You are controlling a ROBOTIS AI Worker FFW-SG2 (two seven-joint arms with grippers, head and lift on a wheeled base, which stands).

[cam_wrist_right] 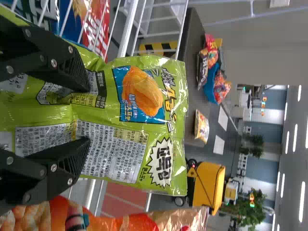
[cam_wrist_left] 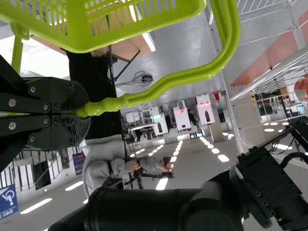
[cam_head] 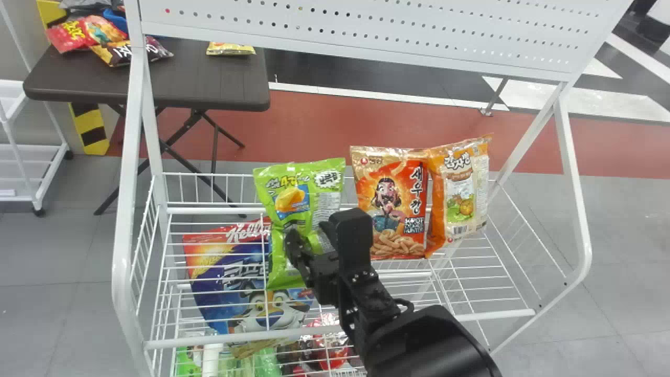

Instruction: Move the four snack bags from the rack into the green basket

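The right fingers [cam_head: 296, 249] pinch a green bag [cam_head: 301, 196] (rather crinkled)

In the head view, with the first snack bag [cam_head: 293, 201] over the rack [cam_head: 123, 209] as clock centre, a second [cam_head: 387, 209] is at three o'clock — a third [cam_head: 460, 188] just past it. Behind the rack, at eleven — a table [cam_head: 209, 78] with packets [cam_head: 84, 34] on it.
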